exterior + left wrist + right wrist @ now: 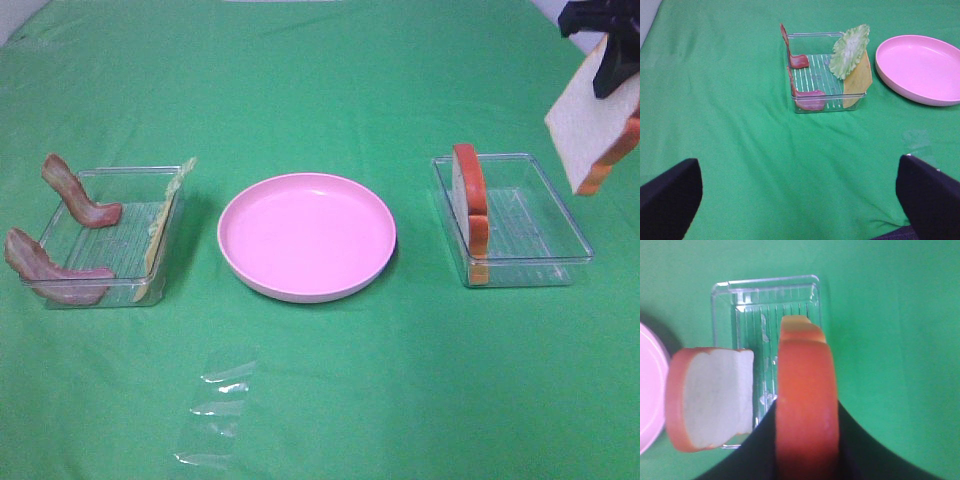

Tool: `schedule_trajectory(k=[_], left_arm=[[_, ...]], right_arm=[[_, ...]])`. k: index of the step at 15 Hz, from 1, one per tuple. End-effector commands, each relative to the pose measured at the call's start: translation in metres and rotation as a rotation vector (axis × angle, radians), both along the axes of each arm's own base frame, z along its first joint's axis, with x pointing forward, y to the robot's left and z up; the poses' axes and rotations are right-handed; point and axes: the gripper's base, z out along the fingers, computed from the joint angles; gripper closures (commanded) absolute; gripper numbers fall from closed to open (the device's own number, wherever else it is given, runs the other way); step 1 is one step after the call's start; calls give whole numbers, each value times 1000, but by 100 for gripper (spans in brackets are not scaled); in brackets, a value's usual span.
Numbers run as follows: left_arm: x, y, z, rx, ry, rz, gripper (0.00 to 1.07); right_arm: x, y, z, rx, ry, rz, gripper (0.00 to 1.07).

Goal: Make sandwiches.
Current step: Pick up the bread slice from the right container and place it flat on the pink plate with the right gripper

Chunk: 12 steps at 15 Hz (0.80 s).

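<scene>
**Right jaws clamped on one bread slice, up over the bread tray**

Right gripper (612,70): closed on a toy white bread slice with orange-brown crust (590,125). The slice is pinched at its top edge and hangs at a tilt, with crust along its lower and outer edges. It is in the air, off the table, over the clear rectangular plastic tray (540,262) on the right, on the side away from the plate. In the wrist view the crust fills the gap between the two dark fingers, with the tray beneath.

Left gripper (798,195): jaws wide apart, gripping nothing. It hovers over the green tablecloth (320,90), well apart from the clear square plastic tray (110,172) on the left.

The sandwich parts lie apart, not yet stacked. A round pink plate (305,240) sits between the two trays.

Count:
- Bread slices: two. One is in the right jaws. The second bread slice (470,205) stands upright against the plate-side wall of the right tray.
- Reddish-brown bacon strips: two, both in the left tray on the side away from the plate, ends curling above the rim. Far one (75,190), near one (50,272).
- Pale green lettuce leaf (850,50): one, leaning on that tray's plate-side wall.
- Yellow cheese slice (858,82): one, on the same wall, touching the lettuce.
- Trays: two. Plate: one.
- Crinkled clear film (220,410): one piece, on the cloth near the front edge.
</scene>
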Motion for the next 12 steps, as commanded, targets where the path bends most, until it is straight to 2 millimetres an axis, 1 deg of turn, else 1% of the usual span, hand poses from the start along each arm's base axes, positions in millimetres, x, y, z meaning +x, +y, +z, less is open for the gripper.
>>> schedule_trajectory(k=[1,2,4,6,7,9,12], left_arm=[[-2,0,-1,-9,-15,-3,9],[-2,0,-1,-9,-15,-3,9],[-2,0,-1,-9,-15,-3,9],[-2,0,-1,-10,-15,-4,9],[-2,0,-1,-10,-15,-4,9],[-2,0,-1,-10,-15,-4,9],[-2,0,-1,-10,-15,-4,9]], right_arm=[[-22,5,40,83,-115,0,94],[-31,10,53,139,-155,15,94],[-41,23,68,292,-196,59,93],[-44,37,75,455,-201,120,93],[-45,52,76,517,-196,166,93],[-46,85,72,510,-186,252,93],[-45,139,52,514,-138,332,93]])
